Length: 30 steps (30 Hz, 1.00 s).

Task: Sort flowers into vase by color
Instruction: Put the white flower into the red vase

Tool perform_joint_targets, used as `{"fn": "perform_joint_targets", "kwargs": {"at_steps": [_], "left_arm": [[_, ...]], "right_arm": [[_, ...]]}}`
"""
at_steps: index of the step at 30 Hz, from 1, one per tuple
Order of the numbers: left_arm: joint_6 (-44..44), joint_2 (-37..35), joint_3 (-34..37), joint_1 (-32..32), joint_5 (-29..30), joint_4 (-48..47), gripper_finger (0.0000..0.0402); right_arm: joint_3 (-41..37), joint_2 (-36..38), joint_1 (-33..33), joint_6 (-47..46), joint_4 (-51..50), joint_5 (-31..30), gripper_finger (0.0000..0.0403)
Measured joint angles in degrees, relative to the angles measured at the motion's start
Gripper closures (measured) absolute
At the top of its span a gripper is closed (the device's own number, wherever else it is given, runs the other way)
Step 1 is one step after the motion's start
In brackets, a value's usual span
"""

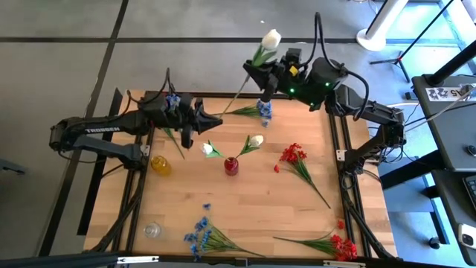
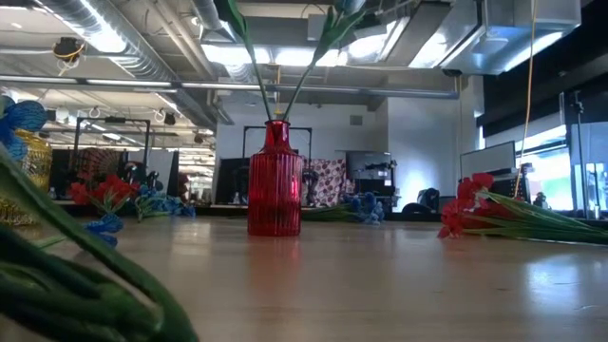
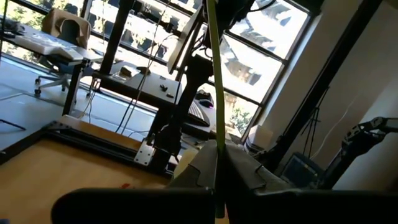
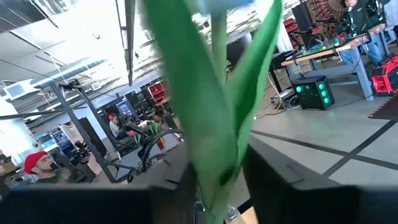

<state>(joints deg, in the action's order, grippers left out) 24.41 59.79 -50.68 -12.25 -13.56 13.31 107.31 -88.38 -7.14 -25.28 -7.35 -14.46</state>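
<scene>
Holding a white tulip (image 1: 271, 39) high over the far edge of the table (image 1: 253, 201), the right gripper (image 1: 260, 74) is closing its fingers around the leafy part of the stem — the right wrist view is showing broad green leaves filling the gap between the two dark fingers — so the bloom is standing clear of everything below it; the long stem is slanting down and to the left toward the left gripper (image 1: 212, 121), which is sitting at the far left of the table with its fingers together on a thin green stem, as its own wrist view is showing; this is looking like a hand-over, one arm steadying the low end while the other is taking the top, though whether both are pinching the very same stem I cannot tell for certain. The red vase (image 1: 231, 165) is standing upright near the middle of the table and is already carrying two white tulips (image 1: 255, 140), which suggests white is going there; a bunch of blue flowers (image 1: 265, 112) is lying at the far edge just below the right gripper, a yellow vase (image 1: 161, 165) at the left, a clear vase (image 1: 152, 230) at the near left. Red flowers (image 1: 294, 155) are lying loose to the right and at the near right corner; blue flowers (image 1: 201, 232) are lying at the near edge — all still unsorted.
</scene>
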Motion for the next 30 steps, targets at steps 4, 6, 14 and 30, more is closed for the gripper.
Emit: {"fn": "perform_joint_targets", "kwargs": {"at_steps": [4, 6, 14, 30], "left_arm": [[0.1, -1.7, 0.0, -0.8, -0.7, -3.3, 0.0389], [-0.2, -2.9, 0.0, -1.2, -0.7, -6.1, 0.0374], [-4.7, -11.8, 0.0, -1.4, -3.4, -19.8, 0.0288], [-4.6, -30.6, 0.0, -1.4, 2.1, -29.8, 0.0261]], "right_arm": [[0.0, 0.0, 0.0, 0.0, -0.2, 0.1, 0.0369], [0.0, 0.0, 0.0, 0.5, -0.2, 0.1, 0.0391], [0.0, 0.0, 0.2, 3.5, -0.8, 0.1, 0.0396], [-0.2, -3.5, 15.6, 22.8, -0.1, -1.0, 0.0398]]}}
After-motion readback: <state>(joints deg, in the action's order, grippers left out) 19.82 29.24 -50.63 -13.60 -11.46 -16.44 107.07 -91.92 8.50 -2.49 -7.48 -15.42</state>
